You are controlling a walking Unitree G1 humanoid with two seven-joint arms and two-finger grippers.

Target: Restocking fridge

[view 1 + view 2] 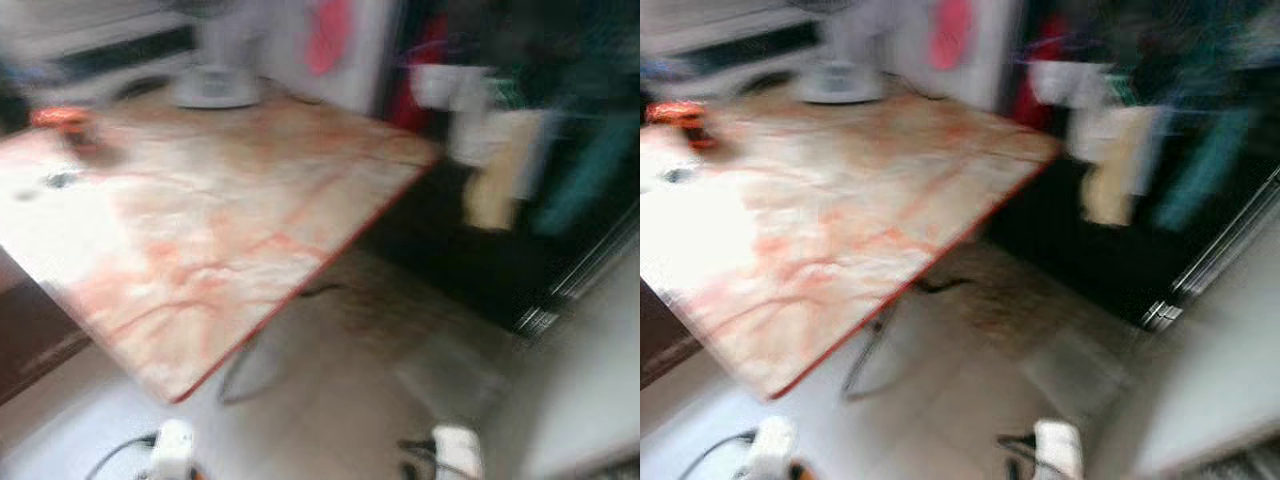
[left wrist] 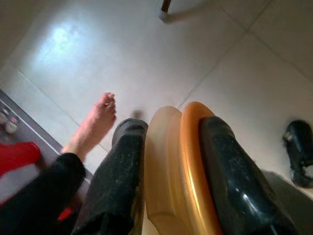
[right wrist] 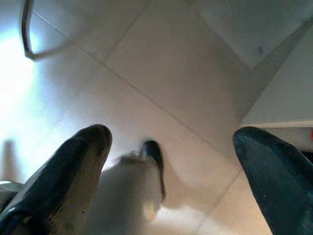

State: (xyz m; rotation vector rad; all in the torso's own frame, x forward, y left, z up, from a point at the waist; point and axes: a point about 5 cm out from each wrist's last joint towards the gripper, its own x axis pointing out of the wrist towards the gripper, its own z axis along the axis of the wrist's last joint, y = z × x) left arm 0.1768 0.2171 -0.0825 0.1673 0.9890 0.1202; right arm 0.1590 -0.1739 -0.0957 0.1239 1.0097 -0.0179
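Orange object (image 2: 183, 166) between left end effector (image 2: 173, 161) fingers

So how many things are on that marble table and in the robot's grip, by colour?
White: 1, fan base
Red-orange: 1, blurred thing
Dark: 1, small blurred thing
Orange-yellow: 1, dish held by left gripper
Total: 4

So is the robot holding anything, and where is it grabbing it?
The left gripper pinches an orange-yellow plastic thing, maybe a bottle, by its sides between its fingers. The right gripper is open and holds nothing.
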